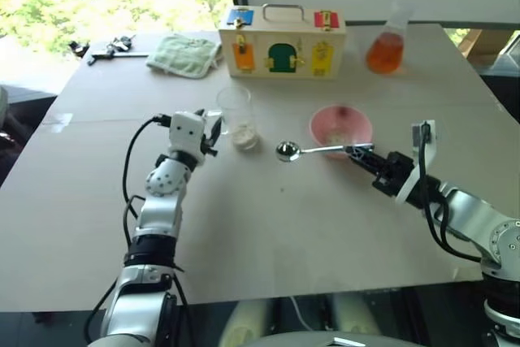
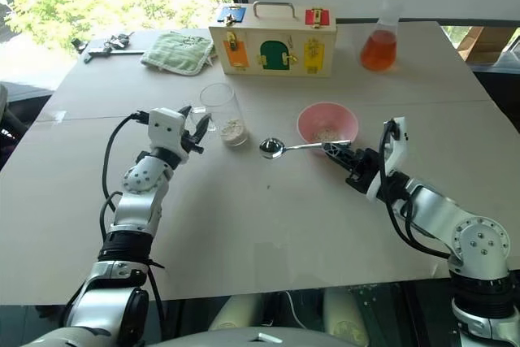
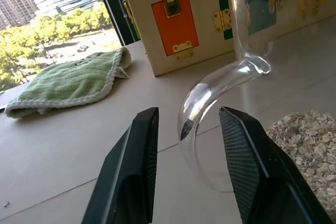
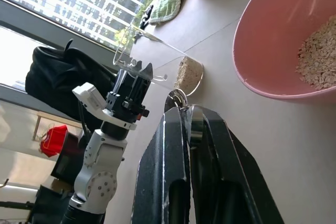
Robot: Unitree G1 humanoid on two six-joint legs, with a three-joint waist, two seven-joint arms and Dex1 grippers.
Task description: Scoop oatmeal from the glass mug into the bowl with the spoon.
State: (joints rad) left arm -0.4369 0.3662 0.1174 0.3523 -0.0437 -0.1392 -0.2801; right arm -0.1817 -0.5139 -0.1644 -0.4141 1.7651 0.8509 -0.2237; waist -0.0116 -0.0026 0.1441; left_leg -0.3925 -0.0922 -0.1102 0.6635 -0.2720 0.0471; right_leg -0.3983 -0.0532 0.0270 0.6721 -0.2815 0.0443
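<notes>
The left gripper (image 3: 186,153) has its fingers parted around the glass mug (image 1: 236,116)'s handle without clamping it. The right gripper (image 1: 363,153) is clamped on the spoon (image 1: 305,150), held just beside the pink bowl (image 1: 340,126).

pale beige table (image 1: 268,233), faint seam running across it at the left. on it: glass mug (image 1: 236,115) near the middle with oatmeal (image 1: 245,136) in its base, pink bowl (image 1: 340,128) to its right (some oatmeal in it too). along the far edge a wooden latch box (image 1: 282,42) with coloured doors and a handle, a green folded cloth (image 1: 184,54) left of it, a flask of orange liquid (image 1: 386,45) right of it, and small dark metal bits (image 1: 110,49) at the far left corner, too small to identify.
</notes>
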